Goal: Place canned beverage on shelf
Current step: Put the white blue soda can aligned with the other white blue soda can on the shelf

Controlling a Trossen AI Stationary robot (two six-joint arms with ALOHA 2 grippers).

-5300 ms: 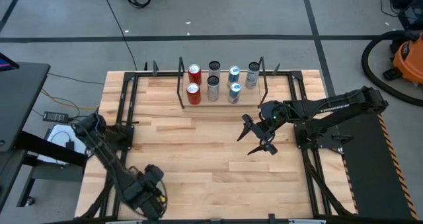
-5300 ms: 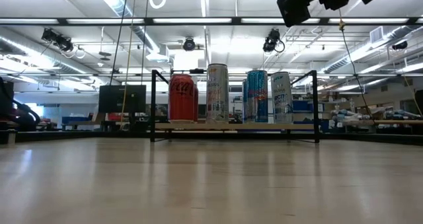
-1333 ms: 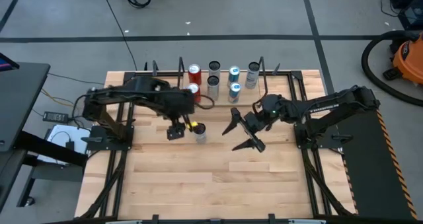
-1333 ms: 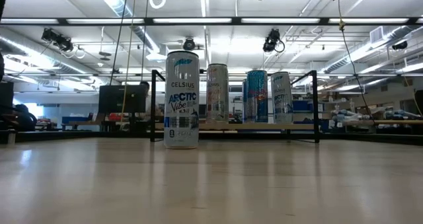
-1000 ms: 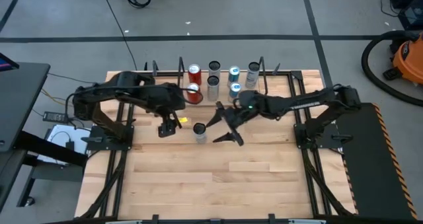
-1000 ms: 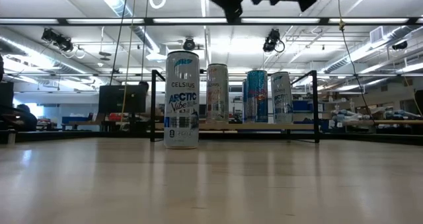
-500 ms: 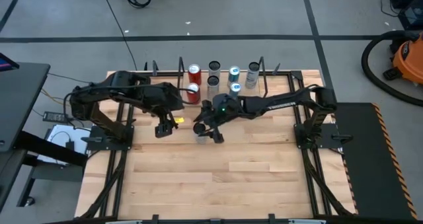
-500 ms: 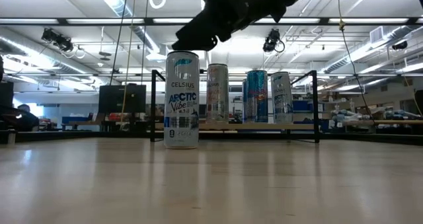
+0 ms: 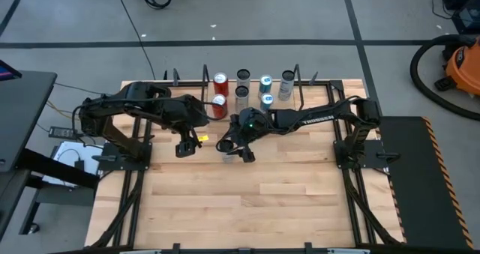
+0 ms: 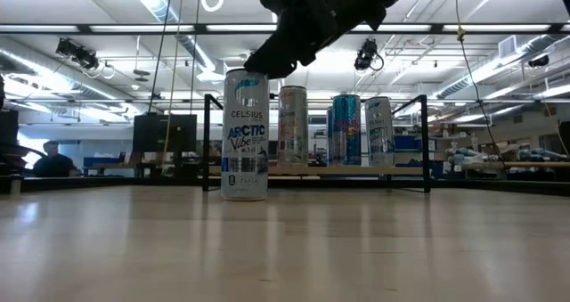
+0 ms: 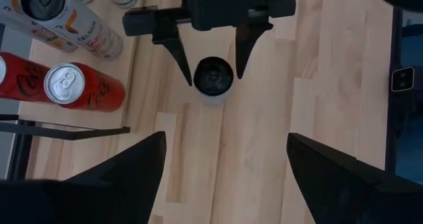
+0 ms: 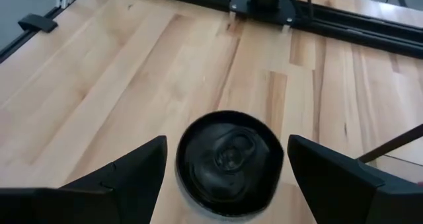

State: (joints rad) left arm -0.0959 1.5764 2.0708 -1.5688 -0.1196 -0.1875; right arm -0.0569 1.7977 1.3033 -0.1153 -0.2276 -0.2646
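Near the table's middle, just in front of the shelf (image 9: 251, 97), the white Celsius can (image 10: 245, 134) stands upright on the wood. Over it hangs the right gripper (image 9: 233, 148), jaws apart, one finger on each side of the can's top, not gripping it. To the left, the left gripper (image 9: 183, 146) hovers with jaws apart, holding nothing.

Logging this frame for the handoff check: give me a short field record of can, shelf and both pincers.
target can: Celsius can, upright on the table, in front of the shelf
shelf contents: seven cans, two red
right pincer: open, above the can, fingers straddling its top
left pincer: open, empty, left of the can
contact: none visible yet
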